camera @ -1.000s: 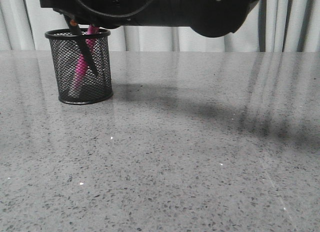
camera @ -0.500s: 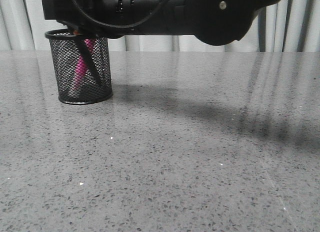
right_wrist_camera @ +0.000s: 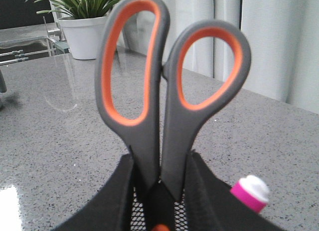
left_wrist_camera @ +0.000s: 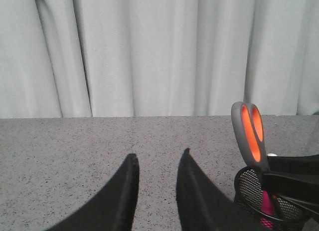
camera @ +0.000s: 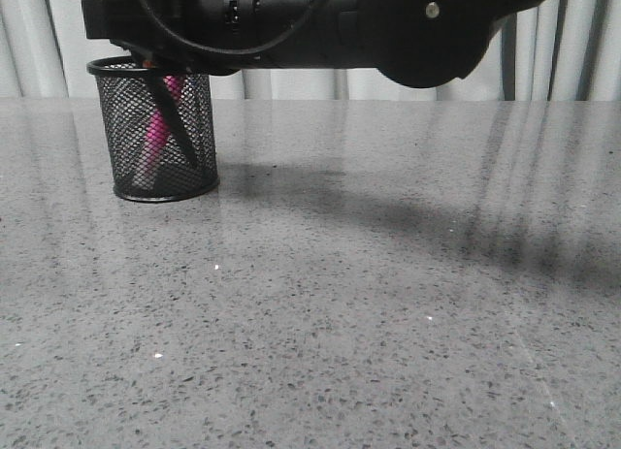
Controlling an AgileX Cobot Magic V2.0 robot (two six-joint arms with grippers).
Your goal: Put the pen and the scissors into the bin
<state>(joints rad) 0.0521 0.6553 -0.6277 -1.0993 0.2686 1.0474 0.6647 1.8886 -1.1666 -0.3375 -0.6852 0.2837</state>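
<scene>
No legible text, labels, brands, numbers or signs in any view. Checked: scissors [right_wrist_camera: 164, 106] handles, unmarked; pen [right_wrist_camera: 250, 192] cap, plain; bin [camera: 155, 129] mesh and rim, no marking; black arm housing [camera: 369, 27] in the front view, only a screw head, no print; plant pot [right_wrist_camera: 92, 36] at 11 o'clock in the right wrist view, blank.

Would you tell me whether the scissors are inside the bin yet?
Partly: the scissors' blades reach down inside the bin, with the right gripper shut on their handles.
</scene>
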